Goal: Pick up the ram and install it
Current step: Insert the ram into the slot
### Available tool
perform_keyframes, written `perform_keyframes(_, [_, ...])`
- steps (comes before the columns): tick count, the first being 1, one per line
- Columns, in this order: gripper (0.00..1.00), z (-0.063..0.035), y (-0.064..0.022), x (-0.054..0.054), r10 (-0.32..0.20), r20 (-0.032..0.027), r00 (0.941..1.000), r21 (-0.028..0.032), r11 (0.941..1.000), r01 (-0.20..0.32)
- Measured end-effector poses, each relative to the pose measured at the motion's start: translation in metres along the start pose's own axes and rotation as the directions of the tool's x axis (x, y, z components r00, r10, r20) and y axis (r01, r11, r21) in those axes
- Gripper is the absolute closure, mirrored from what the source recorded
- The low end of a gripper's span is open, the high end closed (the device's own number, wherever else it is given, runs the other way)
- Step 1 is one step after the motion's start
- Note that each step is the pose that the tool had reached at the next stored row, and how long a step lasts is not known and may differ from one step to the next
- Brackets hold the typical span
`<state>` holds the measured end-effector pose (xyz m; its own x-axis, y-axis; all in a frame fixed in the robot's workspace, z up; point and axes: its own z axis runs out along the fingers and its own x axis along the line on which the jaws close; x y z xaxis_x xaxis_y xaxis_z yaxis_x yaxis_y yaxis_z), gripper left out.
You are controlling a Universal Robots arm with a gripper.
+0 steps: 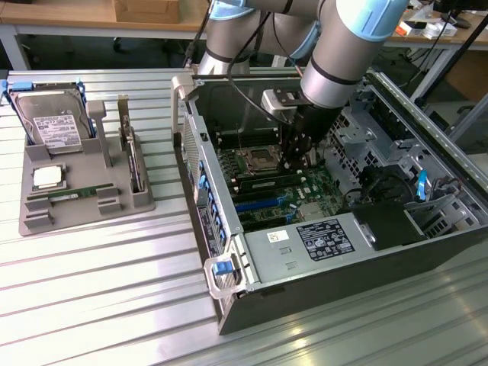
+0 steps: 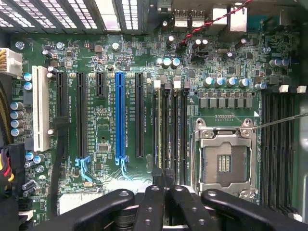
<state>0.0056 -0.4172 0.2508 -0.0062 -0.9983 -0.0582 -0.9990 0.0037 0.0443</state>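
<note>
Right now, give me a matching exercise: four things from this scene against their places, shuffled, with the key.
1 grey hard drive with white label
2 square silver processor chip
3 long blue plastic slot
4 black robot gripper

A on the green motherboard
B shut, down inside the open computer case
C back of the grey tray
D flat on that tray, in front of the drive

Pairs: 1-C, 2-D, 3-A, 4-B

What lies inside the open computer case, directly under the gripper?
The motherboard, with memory slots and an empty processor socket; the gripper covers one end of the slots.
</note>
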Motion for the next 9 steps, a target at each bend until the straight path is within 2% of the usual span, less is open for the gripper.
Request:
perform_keyframes(1, [0.89,-0.0003,-0.0078,0.0,0.0,0.0,1.0,-0.0035,1.0,0.0])
perform_keyframes(3, [0.89,-0.0011,-0.0295,0.0,0.001,0.0001,1.0,-0.0129,0.9999,-0.001])
perform_keyframes(5, [0.89,-0.0018,-0.0454,0.0,0.001,-0.0001,1.0,-0.02,0.9998,-0.001])
perform_keyframes(7, [0.89,-0.0029,-0.0707,0.0,0.002,0.0,1.0,-0.0318,0.9995,-0.002])
perform_keyframes(9, [0.89,-0.0037,-0.0862,0.0,0.002,0.0,1.0,-0.0354,0.9994,-0.002])
